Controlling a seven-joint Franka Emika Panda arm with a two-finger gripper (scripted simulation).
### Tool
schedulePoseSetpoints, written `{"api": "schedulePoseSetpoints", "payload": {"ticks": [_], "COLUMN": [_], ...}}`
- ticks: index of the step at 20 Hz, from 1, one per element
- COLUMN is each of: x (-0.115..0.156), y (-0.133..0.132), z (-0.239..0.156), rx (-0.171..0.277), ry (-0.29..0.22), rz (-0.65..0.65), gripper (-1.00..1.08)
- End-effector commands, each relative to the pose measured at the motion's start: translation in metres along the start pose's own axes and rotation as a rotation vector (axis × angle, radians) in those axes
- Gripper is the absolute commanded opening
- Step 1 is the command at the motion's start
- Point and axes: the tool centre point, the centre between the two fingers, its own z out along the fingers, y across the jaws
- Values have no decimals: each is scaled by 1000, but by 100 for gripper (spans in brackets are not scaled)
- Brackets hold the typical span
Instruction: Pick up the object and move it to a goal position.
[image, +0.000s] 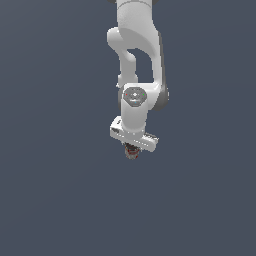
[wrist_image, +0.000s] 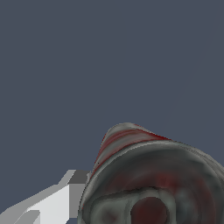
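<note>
Open grey void around can (image: 131, 151)

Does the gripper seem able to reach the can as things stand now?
Probably yes: the can already sits directly under the gripper, and in the wrist view one of the fingers lies against the can's side. Nothing stands between them.

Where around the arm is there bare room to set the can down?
Bare grey surface lies on the exterior view's left and right of the arm and below the can. The only crowded spot is at the pincer, where the can sits.
</note>
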Motion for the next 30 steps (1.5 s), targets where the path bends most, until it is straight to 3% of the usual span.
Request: {"api": "schedulePoseSetpoints", "payload": {"ticks": [1,8,22,30], "x": [-1,-10,-35,-41], "y": [-1,1,3,3], "z": [-12,-61,-202,-247], "rx": [2,2,1,1], "ry": [5,5,5,5], "rz": [0,0,1,1], "gripper": [-100,-100,-100,-100]}}
